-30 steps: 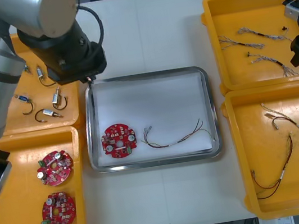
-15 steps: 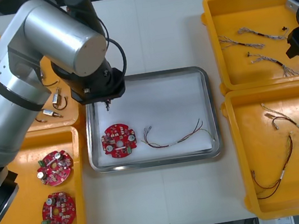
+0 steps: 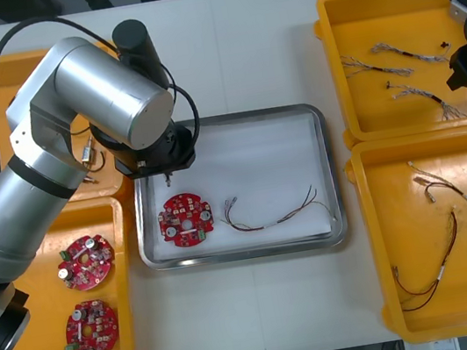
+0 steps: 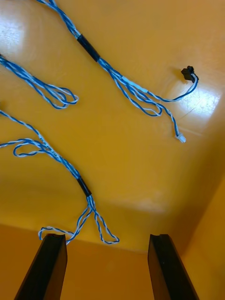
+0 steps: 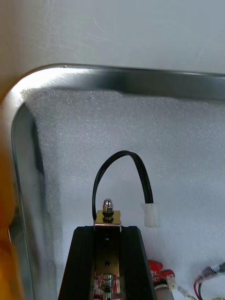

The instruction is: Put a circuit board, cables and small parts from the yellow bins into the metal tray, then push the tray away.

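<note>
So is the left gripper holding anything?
Holding: left gripper is shut on a small metal part with a black cable loop, above the metal tray. Right gripper hangs open over a yellow bin.

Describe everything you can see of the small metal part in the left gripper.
The small metal part is a brass-coloured block with a rounded silver tip. A black wire loops from it to a white plug. The left gripper is shut on its sides, the tip pointing out beyond. It is over the white lining near a corner of the metal tray; contact with the lining is unclear.
</note>
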Controlling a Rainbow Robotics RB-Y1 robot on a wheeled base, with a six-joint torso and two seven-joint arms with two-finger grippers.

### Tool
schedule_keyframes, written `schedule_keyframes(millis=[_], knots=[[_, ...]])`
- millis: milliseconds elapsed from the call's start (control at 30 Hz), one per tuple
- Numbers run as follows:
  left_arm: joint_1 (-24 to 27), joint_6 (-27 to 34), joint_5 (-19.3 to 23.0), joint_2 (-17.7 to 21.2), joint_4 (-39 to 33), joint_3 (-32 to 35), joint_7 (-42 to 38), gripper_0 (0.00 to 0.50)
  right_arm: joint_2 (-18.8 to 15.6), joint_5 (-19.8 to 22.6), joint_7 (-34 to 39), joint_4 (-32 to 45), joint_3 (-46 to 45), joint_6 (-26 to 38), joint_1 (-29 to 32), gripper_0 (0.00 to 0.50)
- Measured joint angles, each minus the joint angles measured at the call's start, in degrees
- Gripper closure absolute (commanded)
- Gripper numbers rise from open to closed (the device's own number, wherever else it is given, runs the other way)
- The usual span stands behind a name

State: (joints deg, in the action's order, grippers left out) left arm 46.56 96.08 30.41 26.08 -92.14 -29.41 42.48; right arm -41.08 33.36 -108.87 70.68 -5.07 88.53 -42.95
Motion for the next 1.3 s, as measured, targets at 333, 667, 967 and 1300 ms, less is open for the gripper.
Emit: schedule_keyframes(millis=[333,667,967,1300], knots=[[-0.03,-3.90,-0.79,0.00,4.09,-1.15,0.00,0.499,0.02,0.42,0.00,-5.26,0.48,-6.38,-0.18,0.000],[-0.04,-3.93,-1.01,-0.01,4.09,-1.15,0.00,0.000,0.65,0.51,0.01,-7.18,1.48,-7.58,-0.26,0.000],[-0.04,-3.93,-1.02,-0.01,2.42,-1.10,-0.04,0.000,2.45,0.45,0.13,-8.49,1.68,-7.92,-0.30,0.000],[-0.04,3.57,0.17,-0.02,-4.26,3.93,-1.34,0.000,3.49,0.18,0.38,-8.54,1.79,-8.86,-0.27,0.000]])
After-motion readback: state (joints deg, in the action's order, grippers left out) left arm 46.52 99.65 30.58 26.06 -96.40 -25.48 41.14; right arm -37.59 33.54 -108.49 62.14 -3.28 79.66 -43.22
